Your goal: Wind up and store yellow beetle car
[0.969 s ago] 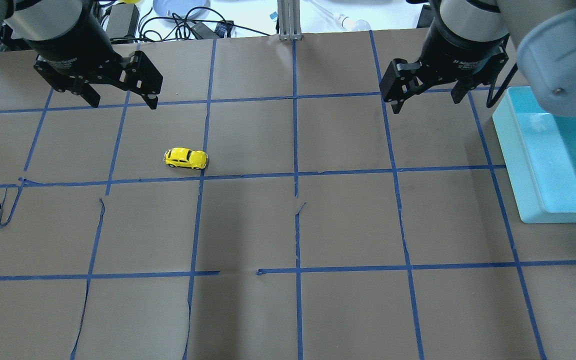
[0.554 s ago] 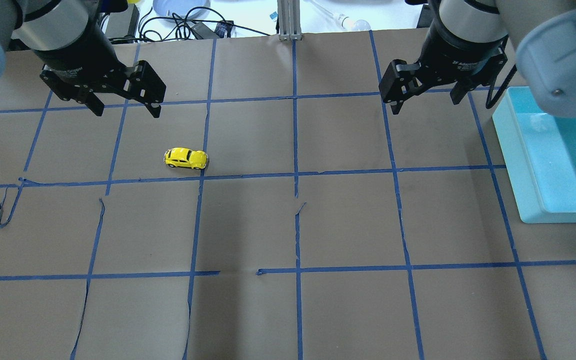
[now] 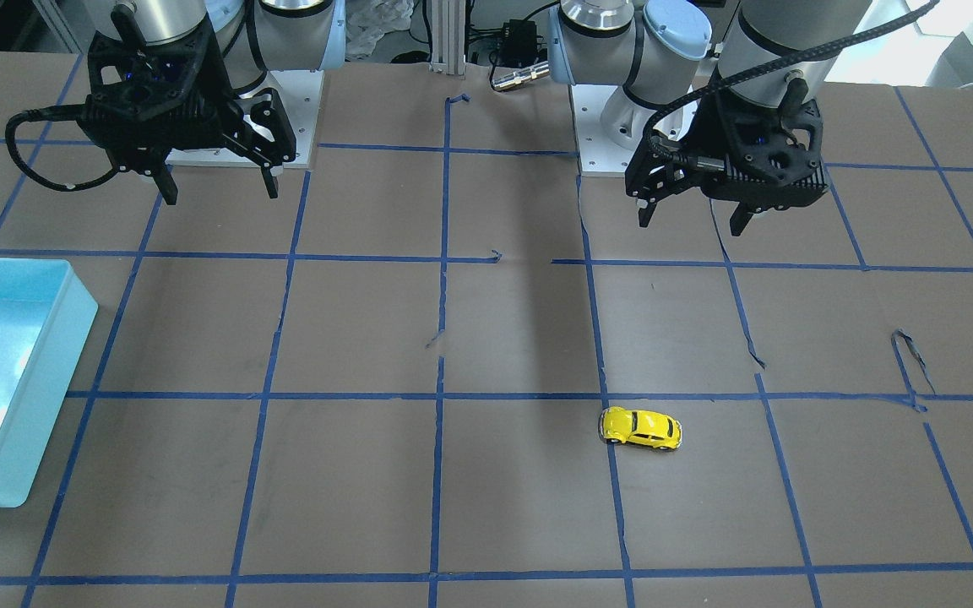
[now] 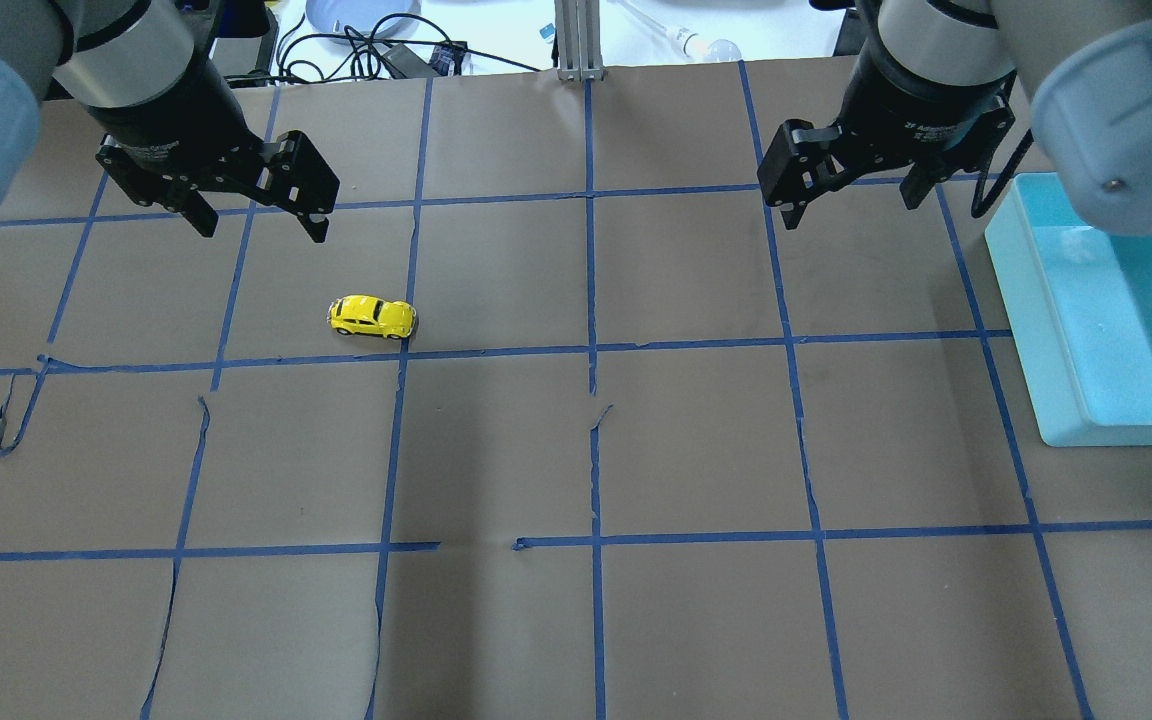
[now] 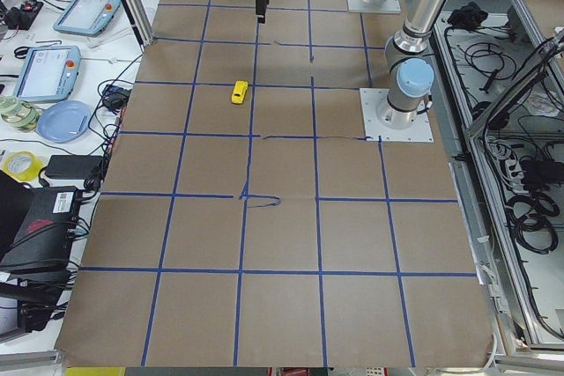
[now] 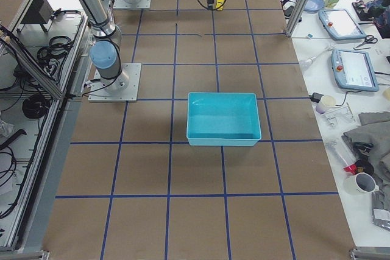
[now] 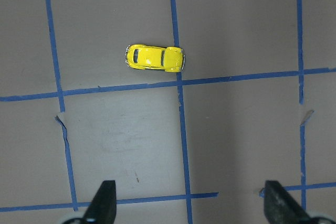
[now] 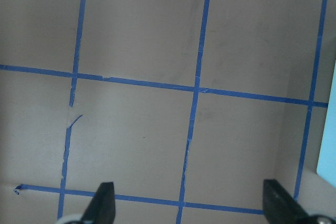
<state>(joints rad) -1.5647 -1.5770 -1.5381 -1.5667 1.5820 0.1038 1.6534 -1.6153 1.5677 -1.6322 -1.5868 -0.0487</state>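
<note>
**Q:** Where is the car?

**Me:** The car point(image 4: 372, 317) sits on its wheels on the counter point(image 4: 696, 450), just beside a tape line point(image 4: 496, 351). Neither claw is touching it.

**Q:** Which way from your claws?

**Me:** My left claw point(image 4: 262, 230) is much the nearer. It hangs above the counter, spread wide and holding nothing. The car lies farther out from my base than that claw, and a little toward the counter's middle. In the left wrist view it shows ahead of the fingers point(image 7: 103, 203), slightly off centre. My right claw point(image 4: 848, 210) is also wide open and empty. It is well apart from the car and near the bin point(image 4: 1056, 400).

**Q:** How does the car lie?

**Me:** Its long axis runs side to side across the counter, along that tape line. My left fingers spread along nearly the same line, so closing as I am would take it nose to tail. I judge I need a wrist turn to pinch it across the doors, then a reach outward and down.

**Q:** Anything in the way?

**Me:** Nothing stands between the left claw and the car. Some tape is torn and lifted in places, but none of it is under the car as far as I can tell. The bin sits at my far right, so I reckon storing the car means a long carry or a hand-over.
</note>
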